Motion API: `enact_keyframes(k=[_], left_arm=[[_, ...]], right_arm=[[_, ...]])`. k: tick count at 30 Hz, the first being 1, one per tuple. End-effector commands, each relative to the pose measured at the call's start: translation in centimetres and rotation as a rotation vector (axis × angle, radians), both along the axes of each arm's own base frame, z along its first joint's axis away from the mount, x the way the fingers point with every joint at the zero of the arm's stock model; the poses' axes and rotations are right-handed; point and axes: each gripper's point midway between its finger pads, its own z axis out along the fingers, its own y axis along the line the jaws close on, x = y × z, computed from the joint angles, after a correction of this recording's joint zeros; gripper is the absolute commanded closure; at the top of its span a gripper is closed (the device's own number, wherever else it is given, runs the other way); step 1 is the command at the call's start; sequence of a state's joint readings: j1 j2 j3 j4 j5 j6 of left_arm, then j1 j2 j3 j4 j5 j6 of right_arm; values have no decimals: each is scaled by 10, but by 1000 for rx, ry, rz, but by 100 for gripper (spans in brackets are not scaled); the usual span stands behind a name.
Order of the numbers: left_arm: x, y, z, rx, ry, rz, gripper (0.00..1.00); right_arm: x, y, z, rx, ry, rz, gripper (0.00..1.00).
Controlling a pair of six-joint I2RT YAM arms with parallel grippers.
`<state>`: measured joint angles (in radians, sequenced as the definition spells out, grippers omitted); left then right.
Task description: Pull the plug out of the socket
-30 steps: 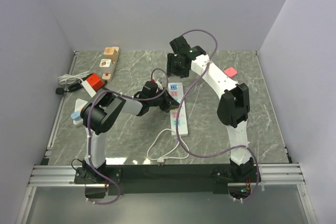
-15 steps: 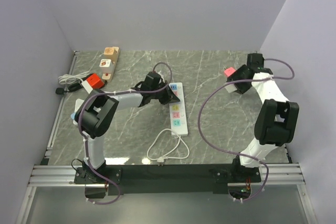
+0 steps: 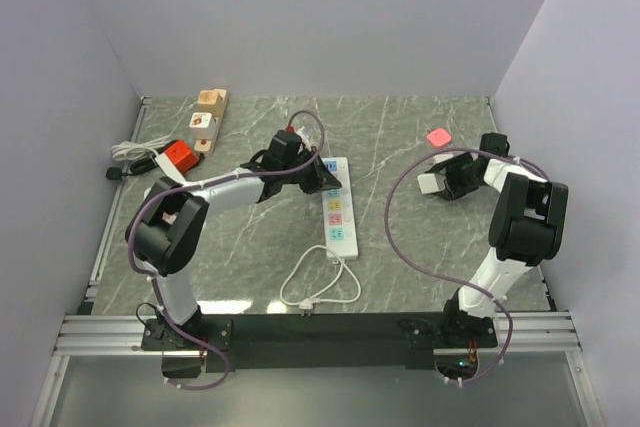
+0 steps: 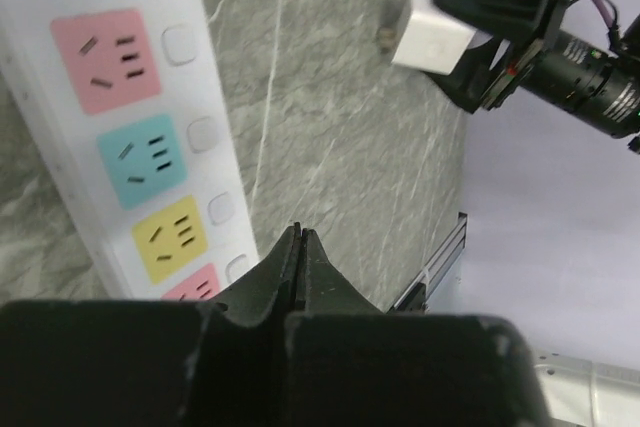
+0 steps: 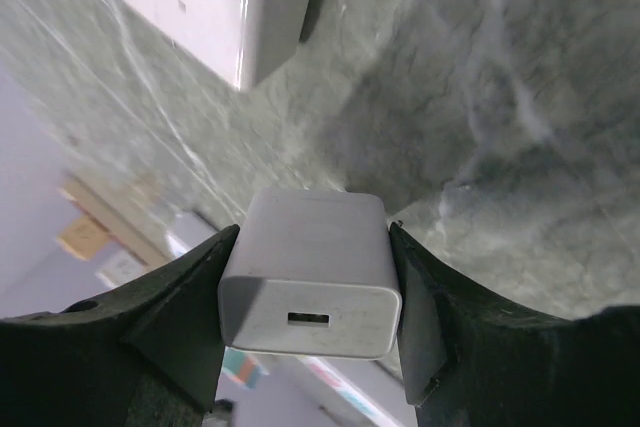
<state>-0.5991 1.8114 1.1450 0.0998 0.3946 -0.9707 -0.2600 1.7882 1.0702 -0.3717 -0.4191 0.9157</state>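
Holding: right gripper (image 4: 455,52) pinches the white plug (image 5: 310,282) between both fingers, above the table (image 3: 400,247) at its right side, well apart from the white power strip (image 3: 337,209).
Plug direction: port face looks back toward the wrist; the opposite end points out past the fingertips, toward the strip's side; long axis in line with the fingers.
Idle: left gripper (image 4: 300,232), jaws pressed together on nothing, over the strip's far end.
Counts: two arms; two white charger blocks, the held plug and a spare block (image 5: 215,7) lying flat; two strips, the white one and a tan strip (image 3: 208,117); one pink item (image 3: 437,136); one black plug (image 3: 113,173) at the left edge.
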Motion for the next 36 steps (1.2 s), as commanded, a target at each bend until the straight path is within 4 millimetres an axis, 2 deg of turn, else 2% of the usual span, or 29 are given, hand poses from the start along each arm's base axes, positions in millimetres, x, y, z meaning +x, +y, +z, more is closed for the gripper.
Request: enact_keyframes(k=[1, 3, 5, 6, 8, 9, 11, 13, 24, 26, 29, 30, 31, 32, 33, 34, 36], left_arm=[[-6, 5, 12, -10, -29, 0, 99], [-8, 7, 9, -6, -23, 4, 99], [-9, 8, 7, -4, -21, 5, 99], [-9, 8, 8, -5, -19, 5, 99], [-10, 8, 8, -6, -21, 3, 99], [-9, 7, 8, -6, -21, 3, 99], [-9, 7, 9, -8, -23, 3, 99], [-9, 6, 9, -10, -21, 1, 99], [-10, 6, 12, -16, -28, -9, 99], [-10, 7, 13, -17, -31, -6, 99], [-11, 7, 14, -21, -34, -7, 99], [-12, 7, 16, -25, -38, -8, 99], [-13, 8, 13, -25, -32, -8, 99], [-14, 8, 14, -26, -33, -9, 99], [-14, 8, 14, -28, -33, -9, 99], [-16, 9, 12, -25, -29, -9, 99], [-17, 10, 12, -25, -27, -10, 99]], right_arm=[[11, -13, -4, 67, -30, -86, 100], [9, -18, -11, 67, -4, -108, 100], [7, -27, -15, 56, 15, -134, 85], [6, -30, -16, 53, 20, -145, 70], [6, -38, -16, 51, 34, -164, 57], [6, -40, -16, 47, 37, -166, 45], [6, -46, -13, 37, 42, -176, 39], [5, -51, -8, 31, 39, -188, 28], [9, -50, 13, 33, 3, -137, 23], [5, -52, 22, 3, -16, -135, 23], [-8, -54, 27, -48, -20, -135, 32], [-17, -51, 23, -50, -8, -137, 45], [-21, -52, 20, -60, -2, -141, 48], [-25, -50, 17, -60, -1, -142, 73], [-35, -46, 11, -52, 11, -142, 86], [-35, -44, 10, -51, -3, -144, 98], [-43, -41, 1, -47, 13, -151, 100]])
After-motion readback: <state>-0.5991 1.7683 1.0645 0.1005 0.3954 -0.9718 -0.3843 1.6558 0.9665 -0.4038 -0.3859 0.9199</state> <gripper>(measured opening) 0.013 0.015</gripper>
